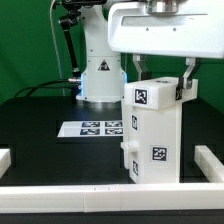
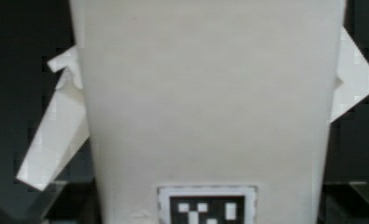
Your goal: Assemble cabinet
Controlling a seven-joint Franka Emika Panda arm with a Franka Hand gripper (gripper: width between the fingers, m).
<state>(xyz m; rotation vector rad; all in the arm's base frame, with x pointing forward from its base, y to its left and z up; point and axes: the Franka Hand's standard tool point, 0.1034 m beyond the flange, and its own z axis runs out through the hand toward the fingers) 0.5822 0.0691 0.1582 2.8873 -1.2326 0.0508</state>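
Observation:
The white cabinet (image 1: 152,135) stands upright on the black table near the front, right of the middle in the exterior view, with square tags on its top and side faces. My gripper (image 1: 162,85) comes down from above, one finger on each side of the cabinet's top, and looks shut on it. In the wrist view the cabinet (image 2: 199,100) fills the middle, with one tag (image 2: 207,205) on its face. A white part juts out on each side of it (image 2: 56,130). The fingertips themselves are mostly hidden.
The marker board (image 1: 100,128) lies flat behind the cabinet. The white robot base (image 1: 100,75) stands further back. A white rail (image 1: 100,195) runs along the front edge, with raised white ends at the right (image 1: 210,160) and left (image 1: 5,155).

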